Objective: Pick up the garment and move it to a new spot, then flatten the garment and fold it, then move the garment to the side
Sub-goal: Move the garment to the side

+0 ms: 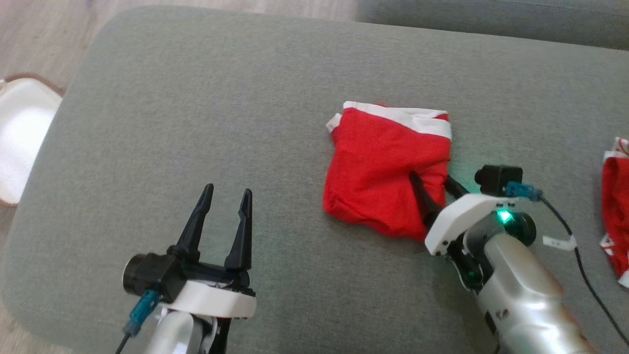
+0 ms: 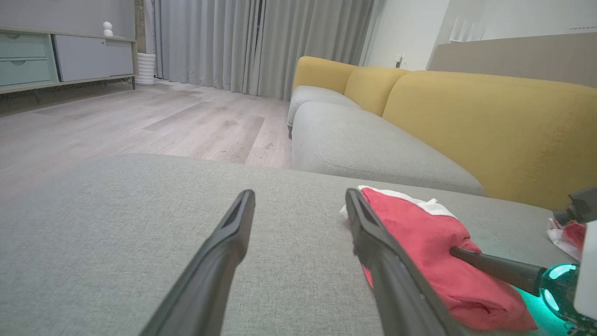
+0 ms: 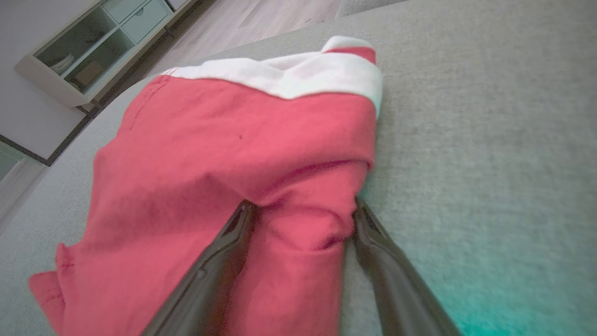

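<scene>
And here's the red garment point(image 1: 378, 162), bundled compact on the grey cushion point(image 1: 196, 98), a little right of the middle and roughly midway between the far and near edges, its white waistband point(image 1: 408, 119) turned to the far edge. It lies doubled over in layers, puffy rather than crisp, with a soft ridge at its near right corner. Right on that ridge sits the right gripper point(image 1: 430, 178): fingers spread wide, one on either side of the fold, pinching nothing as far as the right wrist view shows. The left gripper point(image 1: 229, 191) hovers over bare cushion towards the near edge, well apart from the cloth, fingers spread too and empty. Off by the right edge lies a second red garment point(image 1: 616, 196).

Now, the call: open fingers astride a fold fit an arm coming in for a grab, and equally one letting go of a finished bundle; this moment won't say which. Either way the craft is the same, I'd judge: travel along the fingers' own line, no sideways sweep, because this soft cloth drags and the layers would slide apart
</scene>
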